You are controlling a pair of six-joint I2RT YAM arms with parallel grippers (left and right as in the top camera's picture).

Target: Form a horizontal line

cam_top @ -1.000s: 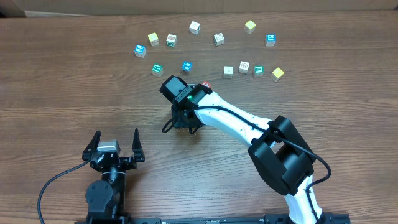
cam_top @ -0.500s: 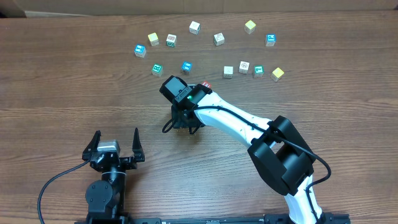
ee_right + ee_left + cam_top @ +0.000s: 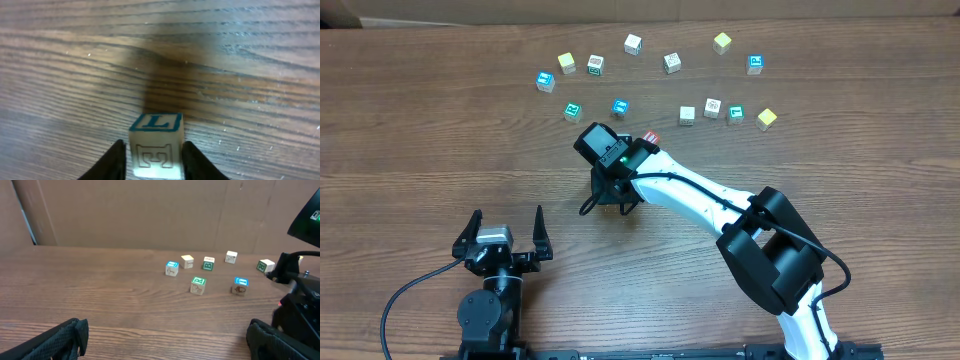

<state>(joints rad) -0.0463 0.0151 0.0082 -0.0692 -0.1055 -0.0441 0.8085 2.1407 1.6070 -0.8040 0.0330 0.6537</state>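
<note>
Jaws of my right gripper (image 3: 154,165) are closing on a cube (image 3: 156,137) with a blue T on top, above the wooden table (image 3: 60,75). My left gripper (image 3: 506,230) rests near the front edge, jaws wide apart. The row of pale cubes (image 3: 712,108) lies well beyond, far right; whether they touch, I cannot tell.

The left end effector (image 3: 166,327) is wide open, its dark fingers (image 3: 55,340) at the bottom corners. Farther off on the worktop (image 3: 100,290) sit seven loose cubes, none touching: two blue-topped (image 3: 171,268), three green-topped (image 3: 198,285), two pale (image 3: 231,256). The black right arm (image 3: 300,295) fills the right edge, with a green light (image 3: 311,217) above it.
</note>
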